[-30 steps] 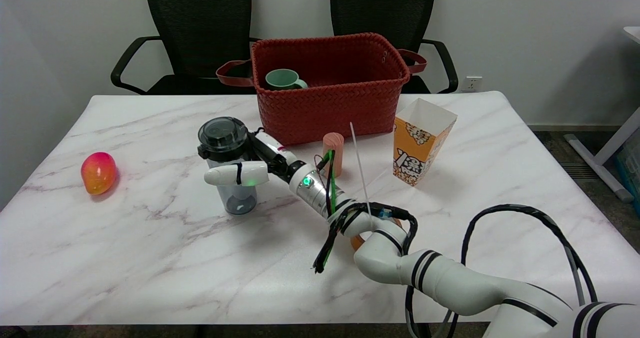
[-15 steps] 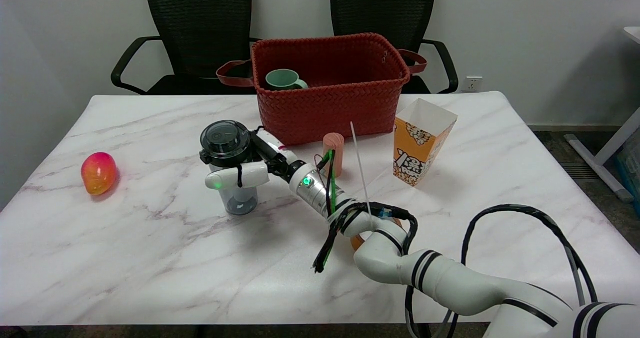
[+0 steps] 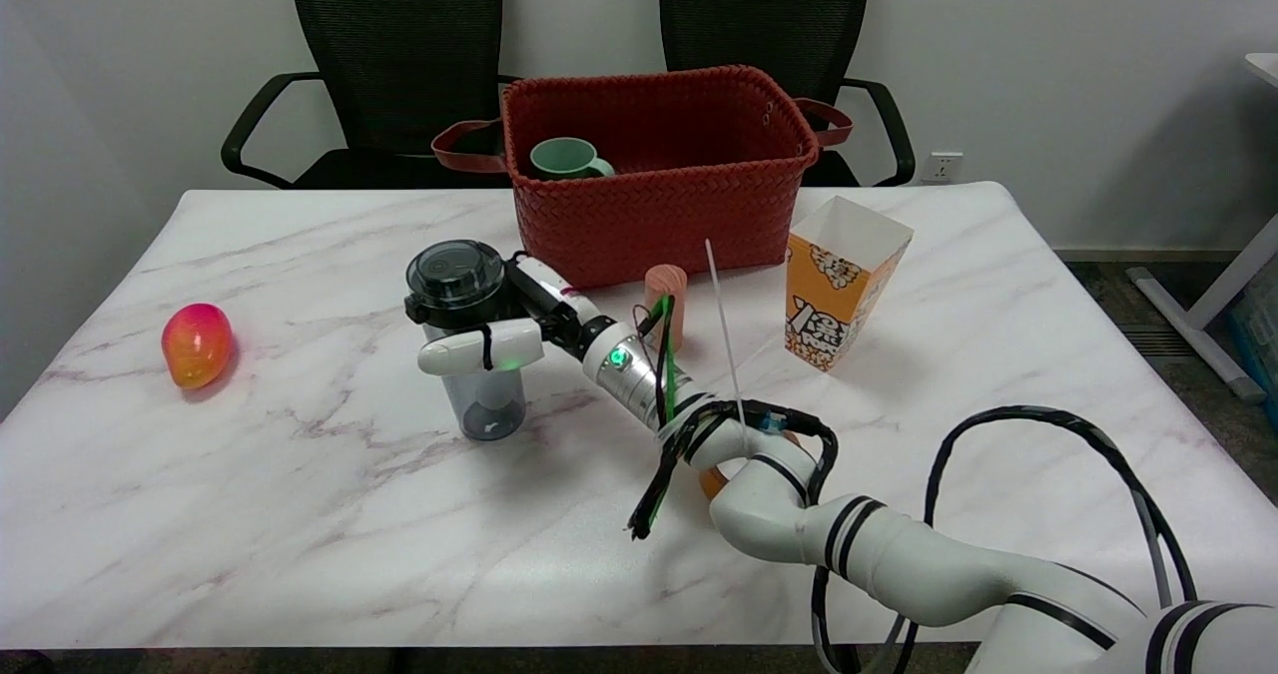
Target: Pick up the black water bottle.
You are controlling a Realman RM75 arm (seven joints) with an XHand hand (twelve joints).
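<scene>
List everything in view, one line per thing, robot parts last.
water bottle: 1, black lid, smoky clear body, table centre-left
basket: 1, red woven, table's far side
mug: 1, green, inside the basket
popcorn box: 1, orange and white, right of the basket
cylinder: 1, pinkish, in front of the basket
mango: 1, red-orange, table's left
table: 1, white marble
office chairs: 2, black, behind the table
right hand: 1, black and white, grips the bottle
</scene>
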